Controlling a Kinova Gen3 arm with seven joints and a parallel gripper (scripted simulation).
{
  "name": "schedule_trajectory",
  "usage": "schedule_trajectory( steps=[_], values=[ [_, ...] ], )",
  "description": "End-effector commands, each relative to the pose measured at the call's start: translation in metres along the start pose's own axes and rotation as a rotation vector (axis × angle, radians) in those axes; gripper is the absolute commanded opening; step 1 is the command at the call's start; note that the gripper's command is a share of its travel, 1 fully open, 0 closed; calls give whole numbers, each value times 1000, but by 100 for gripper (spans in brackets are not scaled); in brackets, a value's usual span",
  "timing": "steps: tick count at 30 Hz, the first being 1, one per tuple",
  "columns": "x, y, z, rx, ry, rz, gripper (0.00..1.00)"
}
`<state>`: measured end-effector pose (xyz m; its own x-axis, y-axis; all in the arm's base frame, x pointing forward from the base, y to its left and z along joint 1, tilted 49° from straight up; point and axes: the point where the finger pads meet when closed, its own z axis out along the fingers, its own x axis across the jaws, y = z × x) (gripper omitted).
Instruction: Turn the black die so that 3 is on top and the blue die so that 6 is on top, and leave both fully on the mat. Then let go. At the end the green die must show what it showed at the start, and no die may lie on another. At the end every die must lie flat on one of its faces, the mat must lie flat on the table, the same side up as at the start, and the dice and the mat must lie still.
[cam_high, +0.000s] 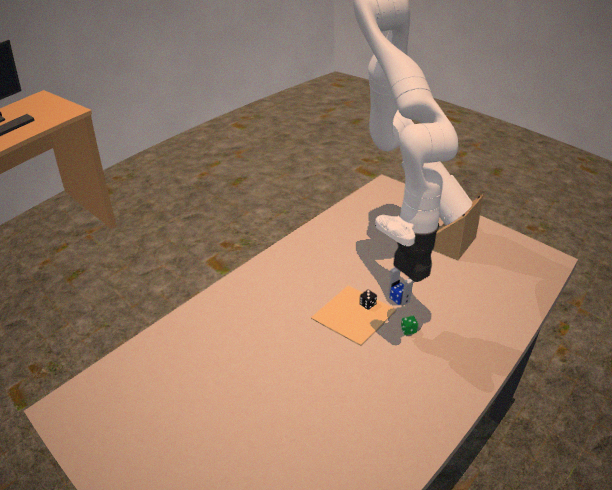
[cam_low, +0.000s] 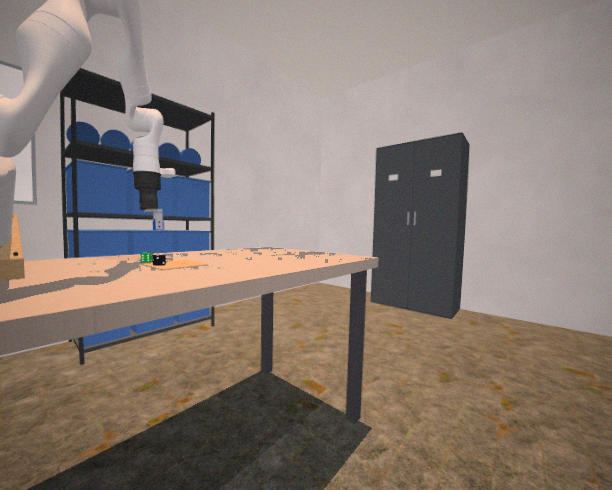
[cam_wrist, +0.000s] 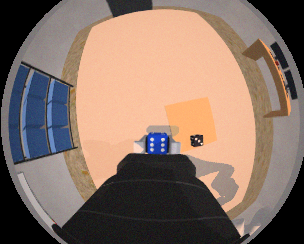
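Note:
My gripper (cam_high: 400, 294) is shut on the blue die (cam_high: 396, 292) and holds it well above the table, near the right corner of the orange mat (cam_high: 353, 314). In the wrist view the blue die (cam_wrist: 156, 143) sits between my fingers, with the mat (cam_wrist: 192, 121) to the right. The black die (cam_high: 367, 299) lies on the mat near its far edge; it also shows in the wrist view (cam_wrist: 197, 140). The green die (cam_high: 409, 325) lies on the table just right of the mat. In the exterior view my gripper (cam_low: 157, 220) hangs high above the green die (cam_low: 146, 257) and the black die (cam_low: 158, 259).
An open wooden box (cam_high: 460, 230) stands on the table behind the arm. The table's right edge runs well away from the green die. A desk (cam_high: 45, 137) stands far left; a shelf (cam_low: 137, 204) and a dark cabinet (cam_low: 418, 224) stand off the table.

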<state>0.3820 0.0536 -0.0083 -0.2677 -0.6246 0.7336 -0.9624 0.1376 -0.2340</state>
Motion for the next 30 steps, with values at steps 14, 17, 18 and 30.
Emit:
schedule_trajectory(
  steps=[14,17,18,30],
  values=[
    [100,-76,6,-31,-21,-95,57],
    [100,-76,6,-31,-21,-95,57],
    [100,-76,6,-31,-21,-95,57],
    [100,-76,8,-31,-21,-95,57]
  ],
)
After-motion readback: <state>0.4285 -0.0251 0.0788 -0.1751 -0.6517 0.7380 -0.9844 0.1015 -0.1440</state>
